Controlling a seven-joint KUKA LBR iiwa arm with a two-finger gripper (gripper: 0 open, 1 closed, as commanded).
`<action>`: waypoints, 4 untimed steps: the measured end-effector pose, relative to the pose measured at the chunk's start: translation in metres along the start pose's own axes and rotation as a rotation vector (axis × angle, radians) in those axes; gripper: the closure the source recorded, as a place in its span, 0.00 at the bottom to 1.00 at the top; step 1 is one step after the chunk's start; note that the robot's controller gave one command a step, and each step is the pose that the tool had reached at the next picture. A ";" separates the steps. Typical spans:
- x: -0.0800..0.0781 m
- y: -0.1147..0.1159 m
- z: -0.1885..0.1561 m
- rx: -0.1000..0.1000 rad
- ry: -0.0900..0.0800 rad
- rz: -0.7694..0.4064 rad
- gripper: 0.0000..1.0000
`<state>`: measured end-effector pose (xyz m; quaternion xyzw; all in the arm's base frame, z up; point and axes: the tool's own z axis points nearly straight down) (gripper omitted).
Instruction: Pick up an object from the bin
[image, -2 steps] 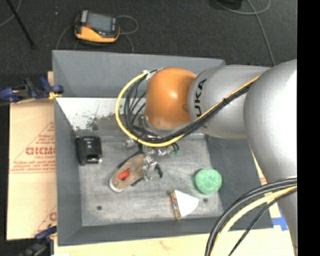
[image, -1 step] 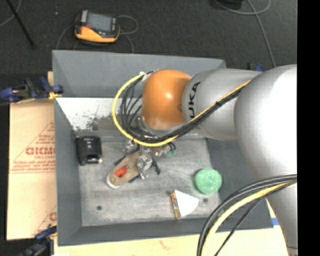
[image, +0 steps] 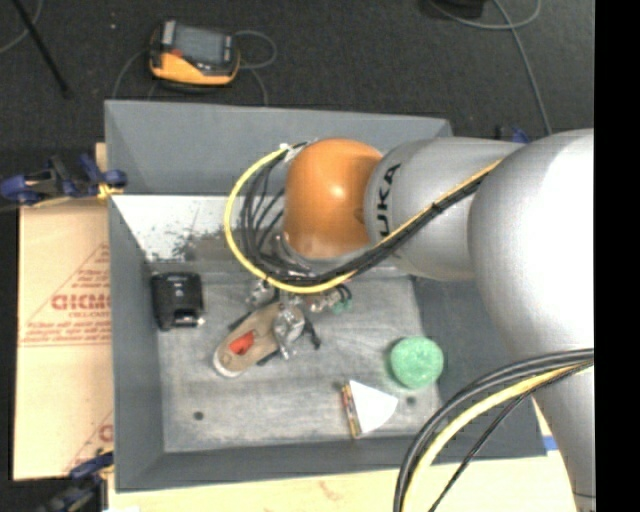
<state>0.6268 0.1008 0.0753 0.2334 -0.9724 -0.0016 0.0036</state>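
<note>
Silver robot arm (image: 520, 230) with its orange wrist cover (image: 325, 200) looms over the grey metal bin (image: 135, 330). Its gripper (image: 289, 328) is down at the right end of a tan oval flat thing with a red patch (image: 240, 348); whether the claw is released or clenched cannot be told. Left of the tan oval lies a black boxy thing (image: 177, 300), to its right a green foam ball (image: 416, 361), and right and nearer a white wedge with a brown edge (image: 367, 407).

**KUKA arm: outer look**

The arm (image: 500, 200) is wearing smooth, rounded silver-grey casings. A glossy orange dome cover (image: 325, 195) is capping the wrist, with black KUKA lettering (image: 385, 200) running beside it. A yellow cable (image: 240, 200) and several black cables (image: 262, 215) are looping around the dome. The gripper (image: 287, 330) is showing bare metal.
</note>
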 end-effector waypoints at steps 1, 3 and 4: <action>0.000 0.000 -0.002 0.000 0.000 0.000 1.00; 0.000 0.000 -0.020 0.004 -0.011 0.001 1.00; 0.000 0.000 -0.026 0.005 -0.012 0.002 1.00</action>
